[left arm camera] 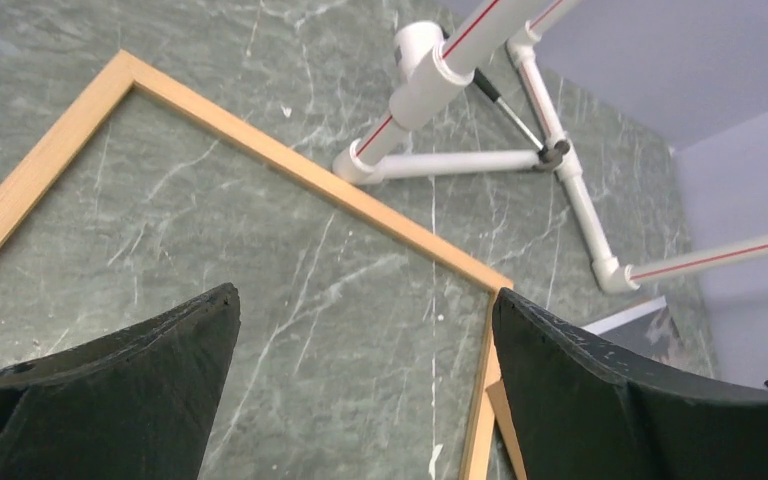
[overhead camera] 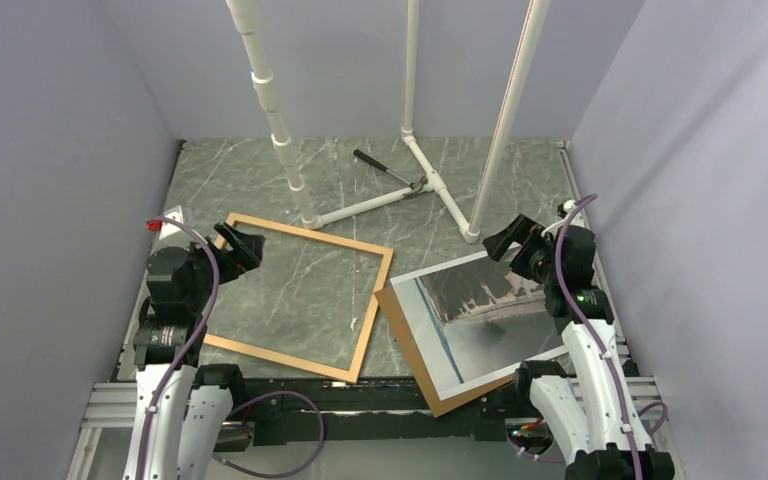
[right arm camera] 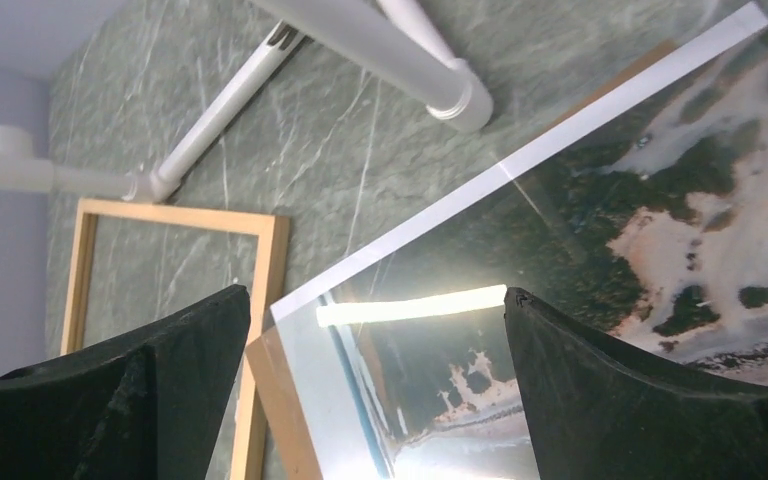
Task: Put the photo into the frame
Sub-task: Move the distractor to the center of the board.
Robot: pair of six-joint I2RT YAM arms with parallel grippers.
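The frame (overhead camera: 372, 318), thin light wood, lies flat on the left half of the marbled green table, with bare table showing inside it. The photo (overhead camera: 490, 320) lies face up to its right, glossy, with a white border, on top of a brown backing board (overhead camera: 407, 350) whose corner touches the frame's right side. My left gripper (overhead camera: 243, 247) hangs open over the frame's far left corner, holding nothing. My right gripper (overhead camera: 510, 240) hangs open over the photo's far edge. The left wrist view shows the frame (left arm camera: 290, 158) beneath my open left gripper (left arm camera: 365, 300). The right wrist view shows the photo (right arm camera: 580, 230) under my open right gripper (right arm camera: 377, 300).
A white pipe stand (overhead camera: 430, 185) rises from the far middle of the table; one of its feet ends beside the frame's far edge. A black-handled tool (overhead camera: 380, 167) lies by its joint. Grey walls close in on three sides. A small white and red item (overhead camera: 165, 225) sits at the left wall.
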